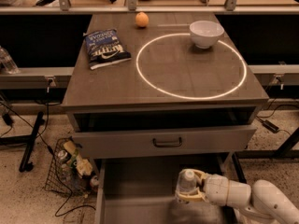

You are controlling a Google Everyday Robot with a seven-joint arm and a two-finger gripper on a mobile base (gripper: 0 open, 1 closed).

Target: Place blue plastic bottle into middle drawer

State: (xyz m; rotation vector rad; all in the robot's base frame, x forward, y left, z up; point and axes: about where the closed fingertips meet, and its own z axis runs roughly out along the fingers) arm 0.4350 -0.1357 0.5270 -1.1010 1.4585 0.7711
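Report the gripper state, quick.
Gripper: shut on the bottle, over the open drawer.

The wide grey metal middle drawer (135,195) is cut off by the bottom edge. Over its right part the cream-fingered end effector (184,192) clasps the clear blue plastic bottle (188,178), hiding its lower body and label, while the white arm (261,202) behind is cut by the lower right corner. Print on the dark blue snack bag (106,47) is too blurred to read.
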